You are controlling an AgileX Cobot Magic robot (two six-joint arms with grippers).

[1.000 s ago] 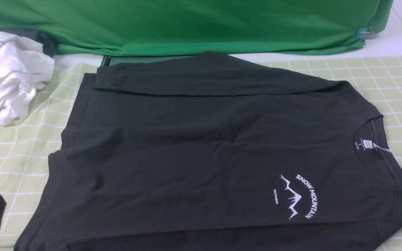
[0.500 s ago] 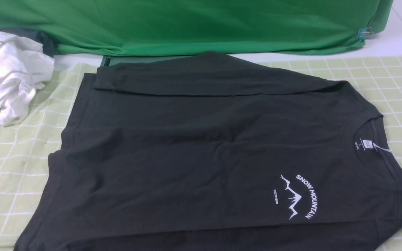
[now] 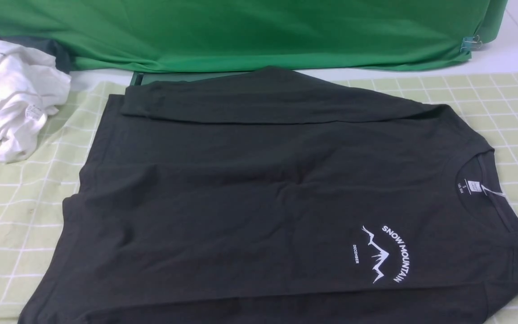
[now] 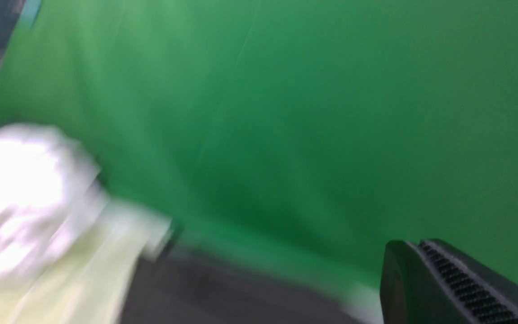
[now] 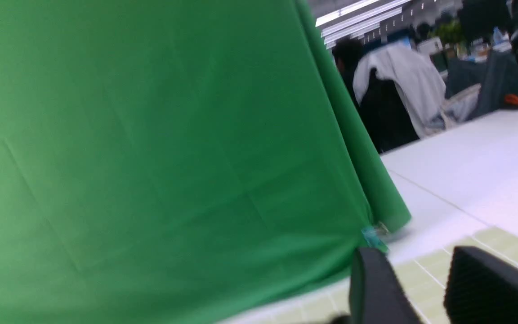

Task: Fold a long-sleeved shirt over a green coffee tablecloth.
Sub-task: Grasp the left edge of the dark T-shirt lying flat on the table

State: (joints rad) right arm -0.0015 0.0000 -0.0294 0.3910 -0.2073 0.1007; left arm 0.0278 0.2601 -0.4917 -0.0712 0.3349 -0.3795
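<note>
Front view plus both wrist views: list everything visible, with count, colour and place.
long-sleeved shirt: one, black, spread flat on the tablecloth, collar to the right.
green coffee tablecloth: one, pale yellow-green, white checks, under the shirt.
white garment: one, white, crumpled at far left.
fabric sheet: one, bright green, along the far side.
clip: one, teal, at the sheet's right end.
left gripper: two black fingers shut together, left wrist view only.
right gripper: two black fingers apart, right wrist view only.

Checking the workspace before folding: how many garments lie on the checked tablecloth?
2. The black long-sleeved shirt lies spread across the middle of the tablecloth; a crumpled white garment sits at its far-left corner. Dark fabric behind the white one may be a third.
</note>
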